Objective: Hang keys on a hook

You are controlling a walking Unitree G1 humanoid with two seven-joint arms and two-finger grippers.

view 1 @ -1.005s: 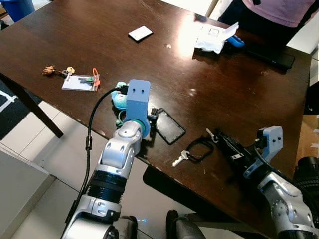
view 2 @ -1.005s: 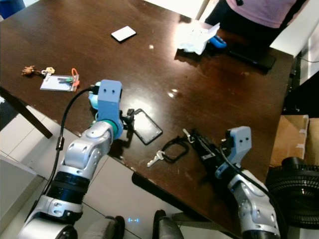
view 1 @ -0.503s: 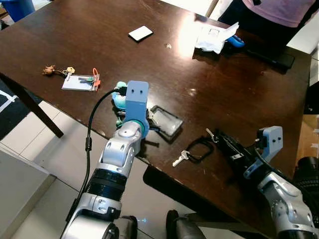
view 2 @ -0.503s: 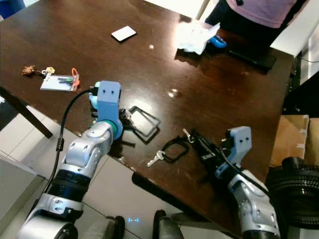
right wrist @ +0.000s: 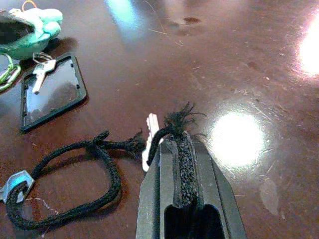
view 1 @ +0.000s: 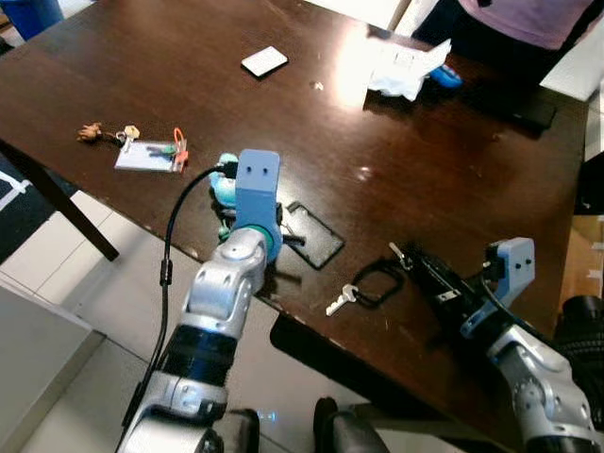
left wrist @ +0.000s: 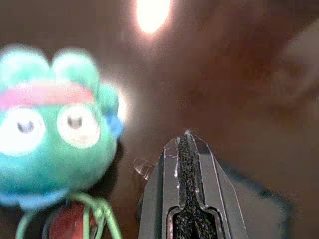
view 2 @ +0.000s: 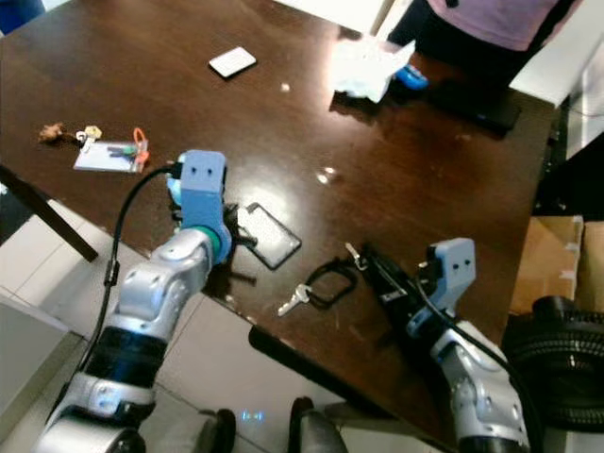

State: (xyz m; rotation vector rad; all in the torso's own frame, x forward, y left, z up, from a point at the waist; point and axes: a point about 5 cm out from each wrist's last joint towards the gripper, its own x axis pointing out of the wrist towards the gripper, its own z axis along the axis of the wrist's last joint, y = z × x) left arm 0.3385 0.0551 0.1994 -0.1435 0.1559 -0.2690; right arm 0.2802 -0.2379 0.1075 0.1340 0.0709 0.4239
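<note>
A black cord loop [view 1: 377, 283] with a silver key [view 1: 340, 302] lies near the front edge of the dark wooden table [view 1: 142, 66]. My right gripper [right wrist: 179, 137] is shut on the cord's frayed end, low over the table at the loop's right. A teal plush keychain [left wrist: 50, 124] lies next to a black card holder [view 1: 316, 236], which is flat on the table with a key on it. My left gripper [left wrist: 187, 144] is shut right beside the plush, at the holder's near corner; what it pinches is unclear. Another key bunch with a badge [view 1: 151, 154] lies far left.
A white card [view 1: 264, 61], crumpled white paper [view 1: 401, 68] and a blue object [view 1: 445, 77] sit at the table's far side. A person in a pink top [view 1: 538, 19] stands behind it. A cardboard box [view 2: 557, 264] and a black fan [view 2: 566, 349] are at the right.
Half a second ago the card holder was tipped up on one edge by my left gripper; now it lies flat again. The right arm has held still.
</note>
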